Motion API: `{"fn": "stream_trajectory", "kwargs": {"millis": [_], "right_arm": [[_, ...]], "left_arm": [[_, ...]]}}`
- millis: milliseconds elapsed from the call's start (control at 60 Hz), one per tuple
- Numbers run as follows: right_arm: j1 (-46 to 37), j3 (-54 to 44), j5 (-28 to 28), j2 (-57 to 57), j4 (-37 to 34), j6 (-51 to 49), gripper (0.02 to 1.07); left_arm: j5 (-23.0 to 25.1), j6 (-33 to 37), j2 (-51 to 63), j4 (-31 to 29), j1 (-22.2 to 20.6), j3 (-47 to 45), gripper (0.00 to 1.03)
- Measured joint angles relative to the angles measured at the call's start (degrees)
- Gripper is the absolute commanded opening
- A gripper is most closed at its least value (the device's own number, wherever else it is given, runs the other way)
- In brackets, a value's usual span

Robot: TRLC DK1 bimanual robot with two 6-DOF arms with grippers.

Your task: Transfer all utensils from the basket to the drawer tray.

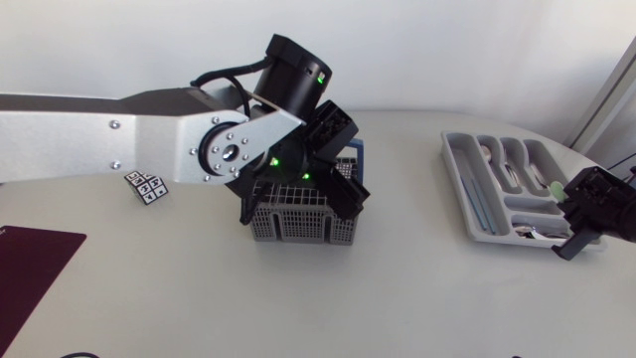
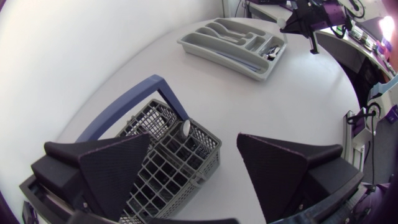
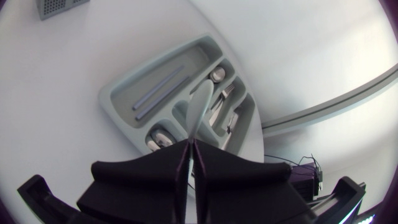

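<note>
The grey mesh basket (image 1: 288,227) with a blue handle (image 2: 124,102) stands mid-table. My left gripper (image 1: 333,184) hangs open just above it, its fingers (image 2: 118,168) spread either side of the basket's (image 2: 205,165) corner. One white-tipped utensil (image 2: 186,127) stands upright in the basket between them. The grey drawer tray (image 1: 455,174) lies at the right and holds spoons (image 3: 217,74), forks (image 3: 227,93) and lilac sticks (image 3: 158,93). My right gripper (image 1: 566,249) is at the tray's near right corner. It is shut on a pale utensil (image 3: 200,109) that points out over the tray (image 3: 109,99).
A small black-and-white marker tag (image 1: 146,186) lies left of the basket. A dark red mat (image 1: 30,268) covers the table's front left corner. The tray (image 2: 217,55) sits close to the table's curved right edge.
</note>
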Motion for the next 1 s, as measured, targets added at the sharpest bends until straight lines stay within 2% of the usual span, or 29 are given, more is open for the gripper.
{"fn": "stream_trajectory", "kwargs": {"millis": [267, 467, 583, 717, 883, 1000], "right_arm": [[-3.6, 0.0, 3.4, 11.7, 13.5, -4.2, 0.08], [-5.0, 0.0, 4.5, 20.2, 20.3, -6.1, 0.11], [-5.0, 0.1, 4.6, 22.4, 21.8, -6.9, 0.27], [-5.0, -1.0, 4.8, 22.5, 22.3, -7.2, 0.37], [-5.0, -4.3, 5.0, 21.1, 22.4, -7.4, 0.75], [-5.0, -5.6, 5.0, 16.7, 21.7, -7.4, 0.88]], "left_arm": [[-2.5, 0.1, 2.3, 0.1, -0.4, 0.0, 0.98], [-3.0, 0.1, 2.4, 0.2, -0.4, 0.0, 0.98], [-3.6, 0.1, 2.6, 0.2, -0.4, 0.0, 0.98], [-3.9, 0.1, 2.8, 0.2, -0.4, 0.0, 0.98], [-4.1, 0.1, 3.0, 0.4, -0.5, 0.0, 0.98], [-4.1, 0.1, 3.1, 0.4, -0.6, 0.0, 0.98]]}}
